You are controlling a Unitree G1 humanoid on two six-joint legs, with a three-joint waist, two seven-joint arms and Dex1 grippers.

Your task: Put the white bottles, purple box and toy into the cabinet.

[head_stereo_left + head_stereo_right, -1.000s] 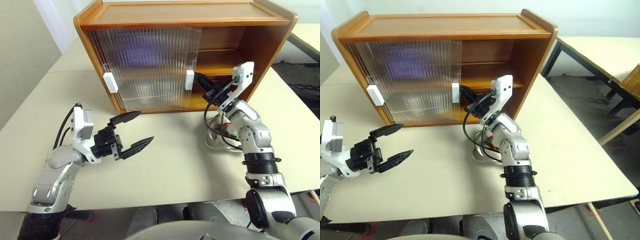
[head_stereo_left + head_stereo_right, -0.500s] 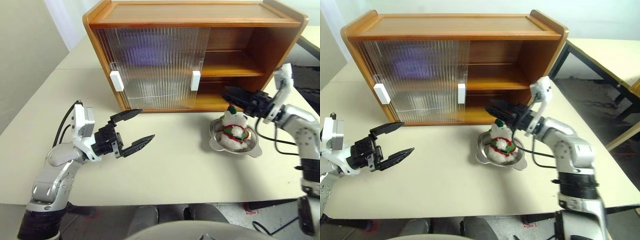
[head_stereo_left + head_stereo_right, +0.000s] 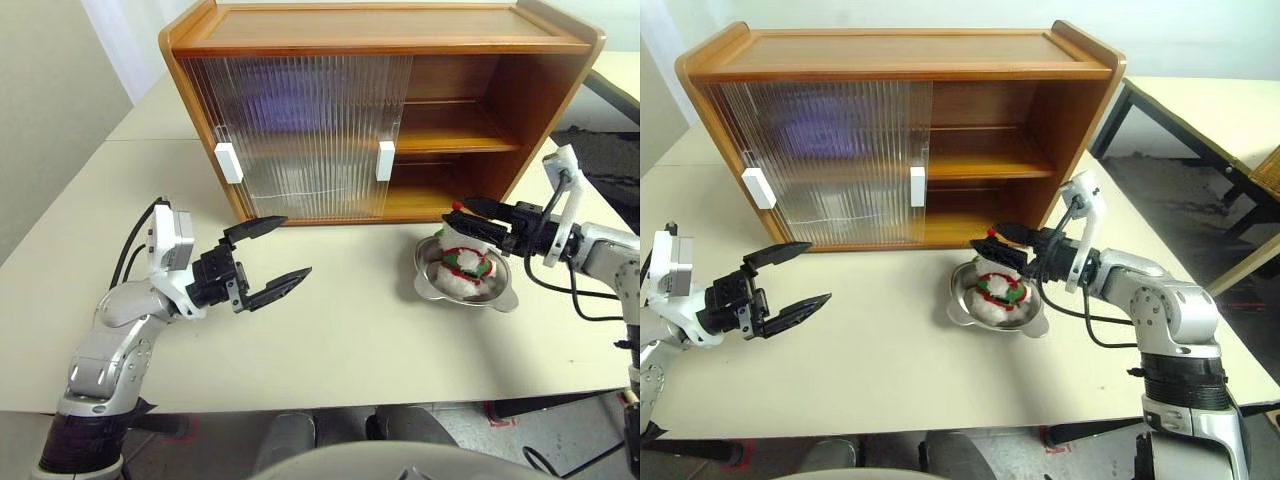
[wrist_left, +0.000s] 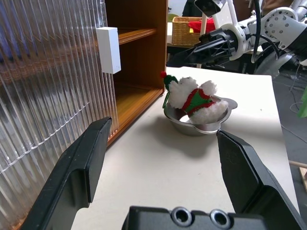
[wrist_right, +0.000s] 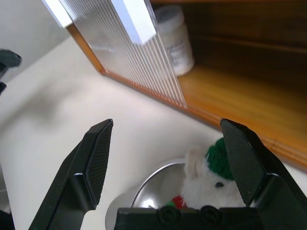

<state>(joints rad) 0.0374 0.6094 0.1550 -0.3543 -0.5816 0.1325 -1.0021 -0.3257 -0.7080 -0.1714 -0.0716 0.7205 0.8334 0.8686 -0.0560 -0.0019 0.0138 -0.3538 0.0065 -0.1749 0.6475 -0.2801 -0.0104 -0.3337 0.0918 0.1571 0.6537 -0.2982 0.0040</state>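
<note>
The cabinet (image 3: 380, 25) stands at the back of the table, its two ribbed doors slid left and its right half open. A white bottle (image 5: 172, 40) sits on the lower shelf just behind the door's edge. The purple box shows as a lilac blur (image 3: 290, 105) through the doors. On the table before the open half, the toy (image 3: 462, 262) sits in its silver dish (image 3: 497, 296). My right gripper (image 3: 457, 210) is open, pointing left, just above the toy's hat. My left gripper (image 3: 295, 246) hovers open over the table, before the closed doors.
White handles (image 3: 385, 160) mark the door edges. A second table (image 3: 1200, 110) stands off to the right across a gap. A wicker basket (image 4: 184, 28) lies in the background. Bare tabletop (image 3: 340, 320) spreads between the two grippers.
My right gripper was shut by the right door handle; it has swung right and down and opened, uncovering the toy. The left gripper kept still. The camera shifted a little.
</note>
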